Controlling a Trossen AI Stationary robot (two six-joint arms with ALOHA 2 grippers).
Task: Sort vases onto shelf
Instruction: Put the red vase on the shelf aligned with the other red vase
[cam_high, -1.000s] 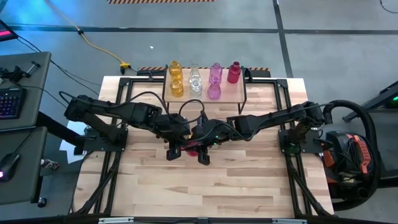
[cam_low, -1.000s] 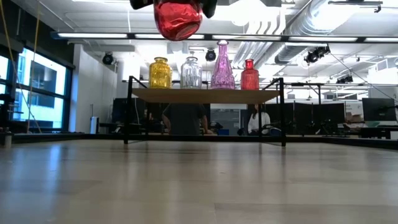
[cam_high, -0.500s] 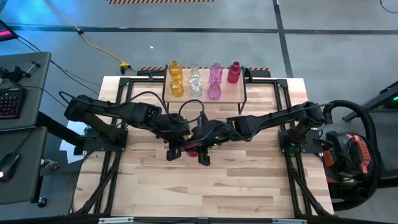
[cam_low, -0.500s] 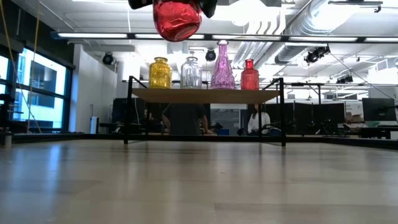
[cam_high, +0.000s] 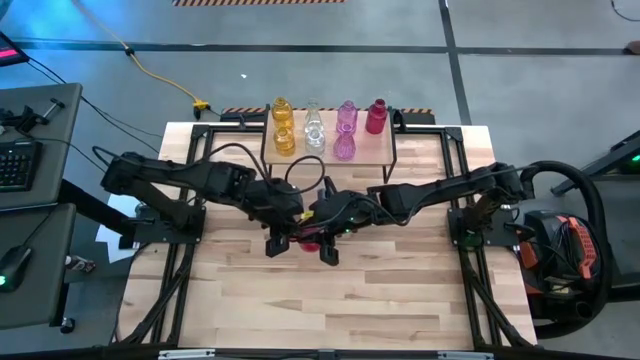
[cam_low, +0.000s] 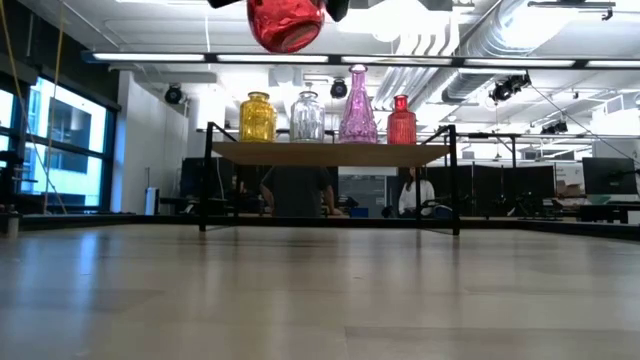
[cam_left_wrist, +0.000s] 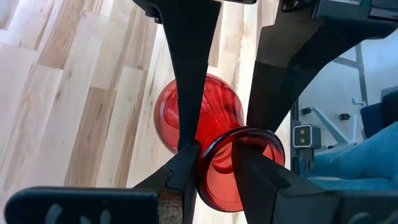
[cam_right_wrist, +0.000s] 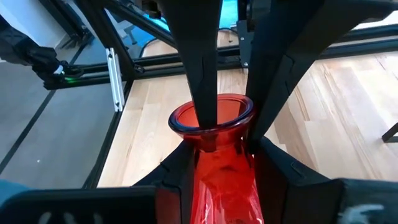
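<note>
Above the middle of the surface (cam_high: 330, 300), my left end effector (cam_left_wrist: 214, 162) and right end effector (cam_right_wrist: 217, 149) both clamp the red vase (cam_low: 286, 24) at its neck, aloft. I judge it light, slick, breakable glass; the neck is the sound hold.

bright, even overhead ceiling strips (cam_low: 300, 58); soft shadows, glare near top, wrist foregrounds blurred.
</note>
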